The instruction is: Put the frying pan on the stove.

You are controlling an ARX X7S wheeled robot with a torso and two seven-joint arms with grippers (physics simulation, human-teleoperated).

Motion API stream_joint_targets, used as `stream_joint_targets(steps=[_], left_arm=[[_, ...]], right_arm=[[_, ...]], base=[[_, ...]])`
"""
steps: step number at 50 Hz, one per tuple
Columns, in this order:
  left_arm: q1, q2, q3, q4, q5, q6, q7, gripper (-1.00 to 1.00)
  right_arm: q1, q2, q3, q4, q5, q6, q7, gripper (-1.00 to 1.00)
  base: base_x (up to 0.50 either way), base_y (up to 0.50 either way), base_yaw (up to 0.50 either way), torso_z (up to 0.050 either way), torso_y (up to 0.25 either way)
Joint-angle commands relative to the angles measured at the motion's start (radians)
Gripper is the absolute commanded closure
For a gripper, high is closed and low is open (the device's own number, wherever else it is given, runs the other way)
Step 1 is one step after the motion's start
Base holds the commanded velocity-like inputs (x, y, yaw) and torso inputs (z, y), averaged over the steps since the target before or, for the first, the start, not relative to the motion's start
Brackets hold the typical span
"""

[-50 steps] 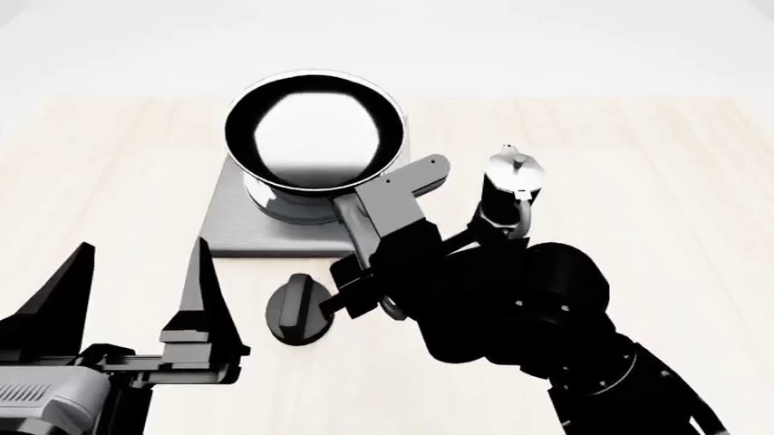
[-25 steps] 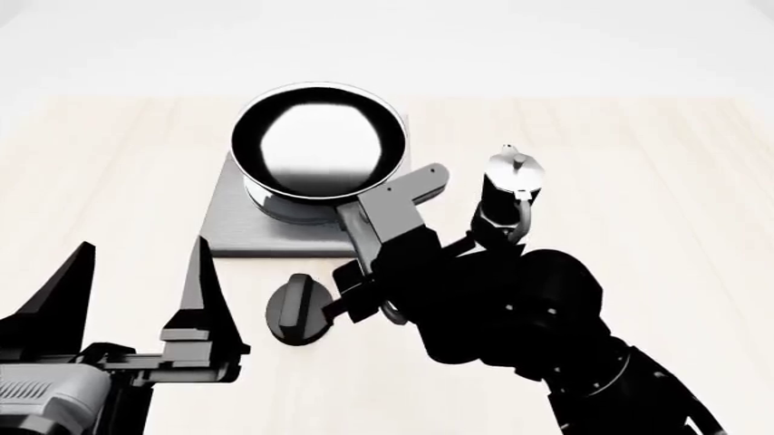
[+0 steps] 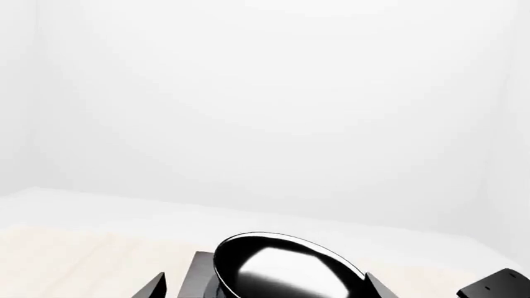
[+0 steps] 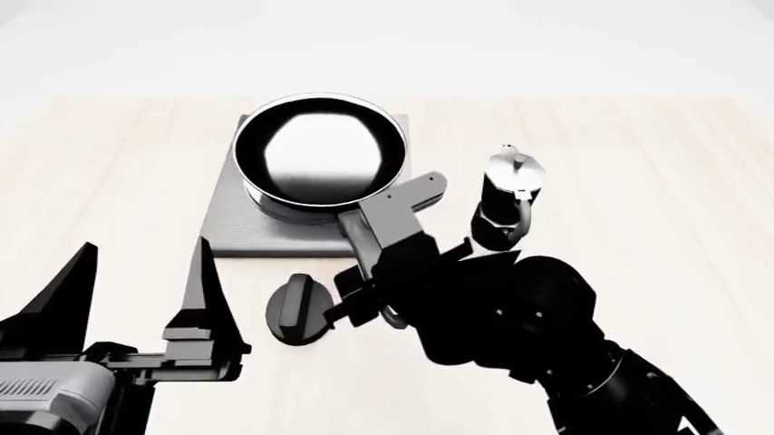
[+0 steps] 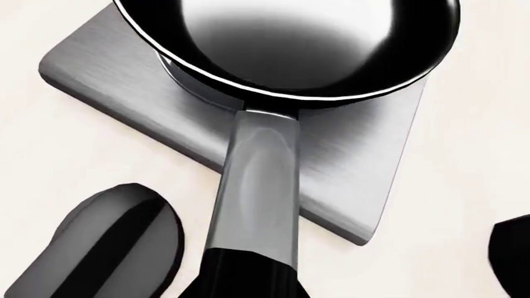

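Frying pan [image 4: 318, 151]: held by its handle in the closed right gripper [image 4: 384, 272], ahead of it over the stove [image 4: 242, 222]. Left gripper [image 4: 140, 290] spread, idle. Risk: off-centre release; pan could be tipped.

Bright, even, diffuse light fills all 3 views, washing the background nearly white. Shadows on the pale surface [image 4: 677, 181] are faint. The frying pan [image 4: 321, 154] shows a broad white glare inside, and the stove [image 5: 108, 81] a soft brushed sheen. Renders are sharp, without blur.
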Motion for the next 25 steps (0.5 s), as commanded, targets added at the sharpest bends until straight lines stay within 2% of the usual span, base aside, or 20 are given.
stream_joint_targets(steps=[1,25], left_arm=[[0.003,-0.003,-0.001,-0.001,-0.001,0.005,-0.001,-1.0],[-0.001,-0.007,0.004,0.001,-0.003,0.005,-0.009,-1.0]], right_arm=[[0.017,-0.006,0.006,-0.001,-0.054,-0.025,0.006,1.0],[0.011,0.001,-0.025,0.024,-0.061,-0.06,-0.01,1.0]], base=[[0.0,0.0,0.0,0.0,0.0],[0.0,0.0,0.0,0.0,0.002]])
